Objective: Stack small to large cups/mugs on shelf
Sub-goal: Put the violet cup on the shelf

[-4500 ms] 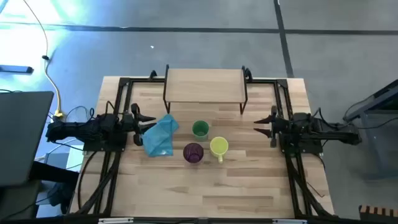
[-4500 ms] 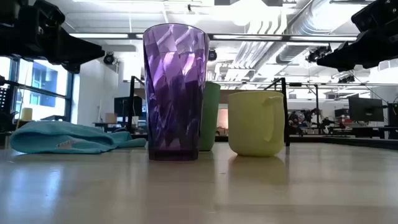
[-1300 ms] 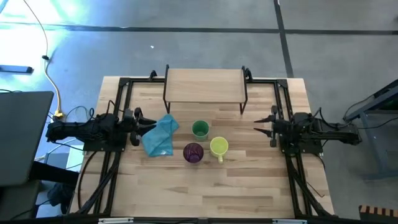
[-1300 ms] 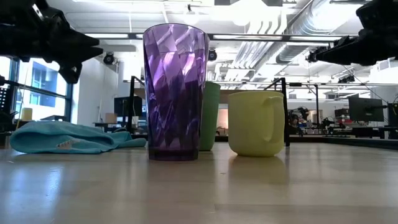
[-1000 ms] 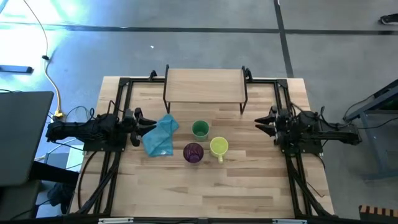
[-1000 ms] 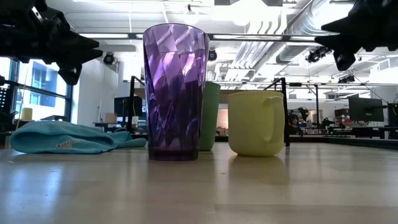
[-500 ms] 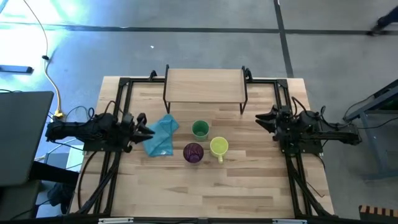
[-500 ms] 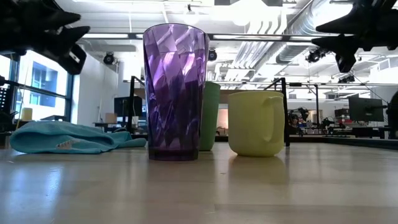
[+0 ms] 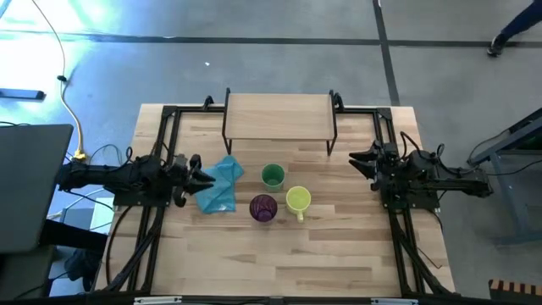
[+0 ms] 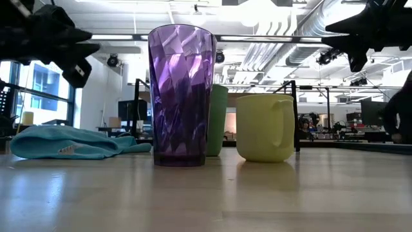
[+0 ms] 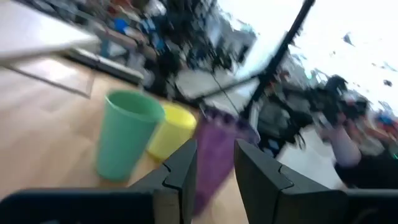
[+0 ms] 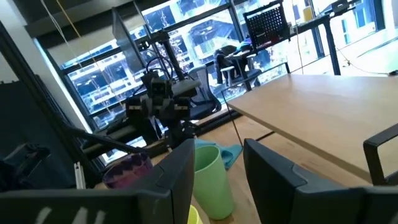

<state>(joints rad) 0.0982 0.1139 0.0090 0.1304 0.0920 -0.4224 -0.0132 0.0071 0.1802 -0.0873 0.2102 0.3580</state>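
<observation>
Left claw [image 9: 203,178] advanced over blue cloth [image 9: 218,188] | both claws open, empty

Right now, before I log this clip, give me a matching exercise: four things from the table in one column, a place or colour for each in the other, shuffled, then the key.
Things:
1. tumbler
2. mug
3. cloth
4. shelf

Descriptions:
A. light blue, beside the left gripper
B. bare board at the table's far edge
C. translucent purple
D. yellow-green, with a handle

Pairs: 1-C, 2-D, 3-A, 4-B
</observation>
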